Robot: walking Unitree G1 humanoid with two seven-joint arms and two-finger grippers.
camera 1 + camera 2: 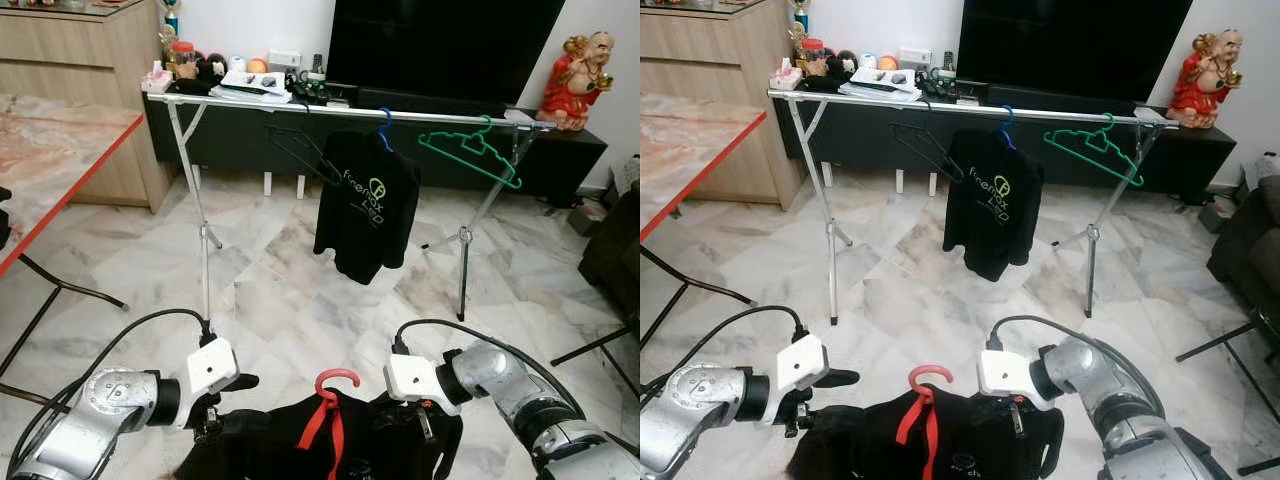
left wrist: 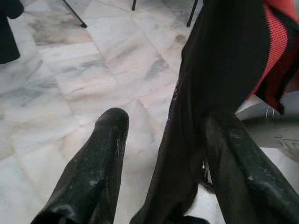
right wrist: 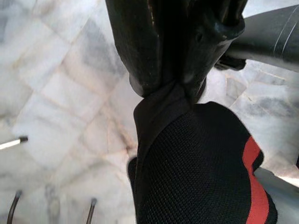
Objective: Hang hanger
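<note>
Black garment [image 1: 330, 445] on a red hanger [image 1: 335, 381] hung between the robot's two arms, low in front of it, above the marble floor [image 1: 290, 300].

Left end effector [image 2: 161, 154] had black cloth running between its two fingers, one finger [image 2: 100, 158] standing clear of the fabric, so whether it was clenched could not be told; right end effector [image 3: 180, 81] was clenched on a bunched fold of the same garment. Beyond them stood a metal clothes rack [image 1: 340, 110], well apart from the held hanger, carrying an empty black hanger [image 1: 300, 150], a black T-shirt [image 1: 365, 205] on a blue hanger [image 1: 385, 128], and an empty green hanger [image 1: 470, 150]. A red-edged worktop [image 1: 60, 150] stood at the robot's left.
</note>
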